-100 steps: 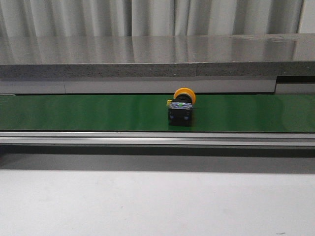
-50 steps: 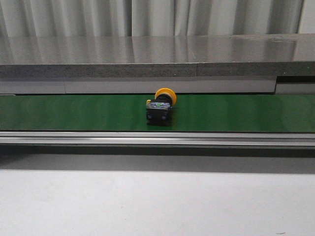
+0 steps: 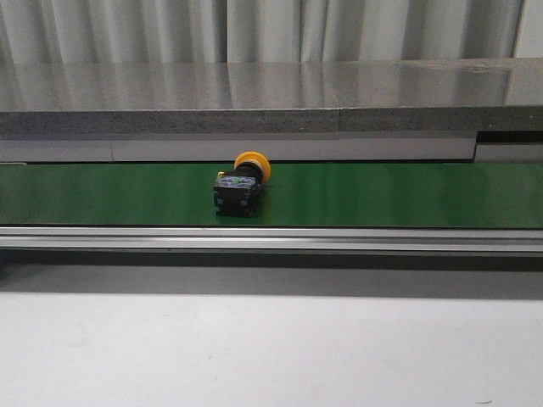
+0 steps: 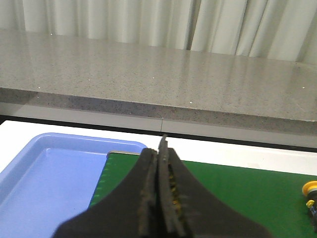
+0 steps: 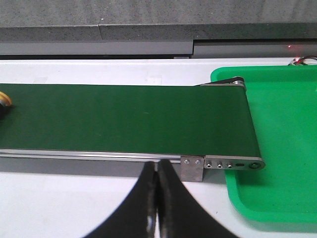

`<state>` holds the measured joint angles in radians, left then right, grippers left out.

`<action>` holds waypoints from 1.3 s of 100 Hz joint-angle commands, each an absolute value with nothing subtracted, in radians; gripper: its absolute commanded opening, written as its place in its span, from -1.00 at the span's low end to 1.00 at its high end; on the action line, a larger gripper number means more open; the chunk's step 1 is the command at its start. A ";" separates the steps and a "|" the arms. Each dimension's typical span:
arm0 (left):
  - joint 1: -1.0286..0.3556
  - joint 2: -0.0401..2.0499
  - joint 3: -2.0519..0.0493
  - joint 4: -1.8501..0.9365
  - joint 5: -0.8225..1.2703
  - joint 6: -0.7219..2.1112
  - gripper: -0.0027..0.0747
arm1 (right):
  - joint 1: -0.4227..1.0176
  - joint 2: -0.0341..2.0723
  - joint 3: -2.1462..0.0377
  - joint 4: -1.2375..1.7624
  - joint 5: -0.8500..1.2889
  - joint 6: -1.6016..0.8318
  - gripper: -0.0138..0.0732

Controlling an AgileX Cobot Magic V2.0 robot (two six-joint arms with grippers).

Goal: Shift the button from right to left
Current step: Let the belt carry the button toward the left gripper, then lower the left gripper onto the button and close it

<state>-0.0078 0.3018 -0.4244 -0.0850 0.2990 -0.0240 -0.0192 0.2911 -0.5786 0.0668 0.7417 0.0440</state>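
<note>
The push button (image 3: 240,186) lies on its side on the green conveyor belt (image 3: 407,195), left of the belt's middle in the front view. Its yellow-orange mushroom head points toward the grey stone counter (image 3: 254,93) behind; its black body faces the camera, with small coloured terminal marks on top. No writing on it can be read.

Left gripper (image 4: 159,148): fingers pressed together, nothing between them, above the belt's end beside a blue tray (image 4: 44,183). The button's head (image 4: 310,188) shows at the frame edge, well apart from this gripper.

Right gripper (image 5: 157,171): fingers clenched, nothing held, near the belt's other end, where a green tray (image 5: 282,124) sits under the roller bracket (image 5: 223,163). No labels legible.
</note>
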 commanded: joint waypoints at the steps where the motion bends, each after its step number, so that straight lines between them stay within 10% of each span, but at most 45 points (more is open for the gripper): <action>1: -0.005 0.330 -0.467 -0.086 0.224 -0.031 -0.98 | -0.022 0.301 -0.604 0.066 0.665 0.040 -0.84; 33: -0.005 0.426 -0.499 -0.086 0.250 -0.031 -0.92 | -0.022 0.301 -0.604 0.066 0.665 0.040 -0.84; 64: -0.005 0.626 -0.619 -0.086 0.332 0.017 0.58 | -0.022 0.301 -0.604 0.066 0.665 0.040 -0.84; 130: -0.304 1.459 -1.184 -0.172 0.730 0.051 0.59 | -0.022 0.301 -0.604 0.066 0.659 0.040 -0.84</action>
